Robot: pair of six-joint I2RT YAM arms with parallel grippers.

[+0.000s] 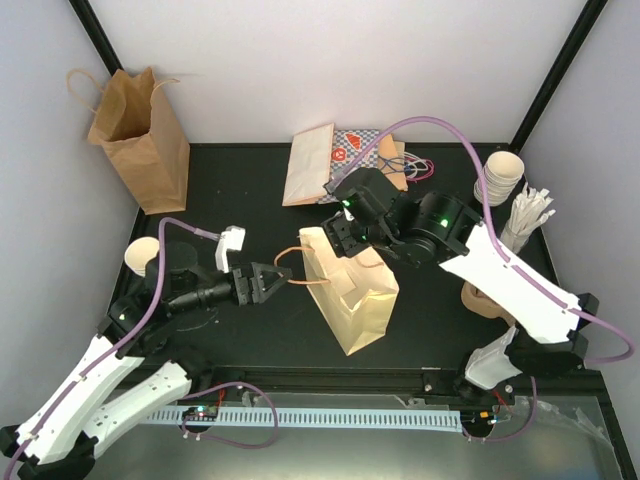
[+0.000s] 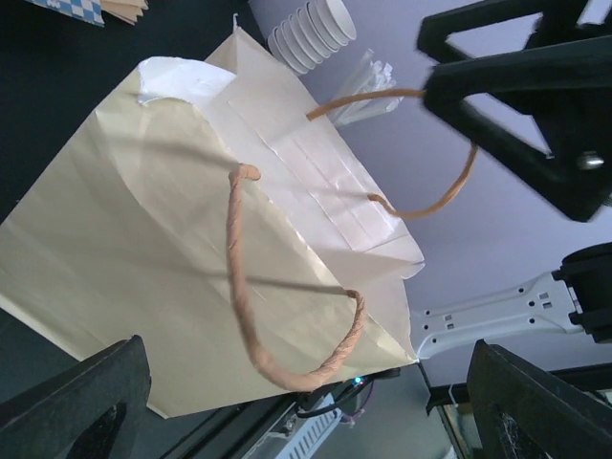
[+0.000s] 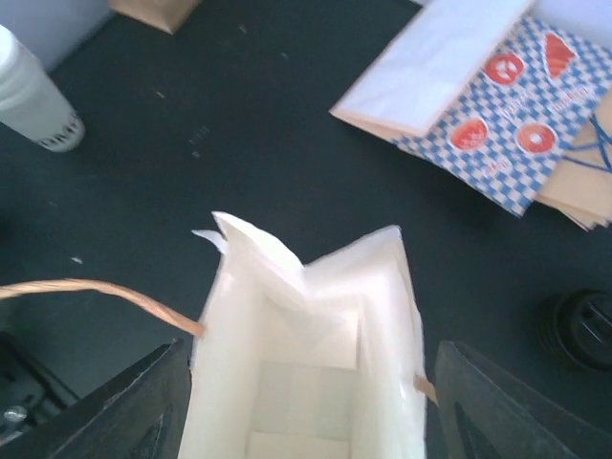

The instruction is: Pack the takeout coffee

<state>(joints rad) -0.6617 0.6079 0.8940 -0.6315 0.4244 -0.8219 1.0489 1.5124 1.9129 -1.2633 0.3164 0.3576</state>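
Top external view: both my arms reach across a black table (image 1: 240,190).
Far left: brown paper bag (image 1: 140,140), upright, mouth open, by the wall.
Single cup (image 1: 141,255): white paper, upright beside my left arm, outside every bag.
Left gripper (image 1: 272,281): jaws wide apart, a twisted handle (image 2: 233,268) loose between them.
Cream bag (image 1: 352,292): centre, mouth open, pale lining showing.
Right gripper (image 1: 340,240): jaws apart above that bag's mouth, clamping nothing.
Flat bags (image 1: 355,148): blue checks, red round emblems; lettering too blurred to read.
Cup stack (image 1: 503,172): white paper cups nested at the far right, beside white sticks (image 1: 528,212).
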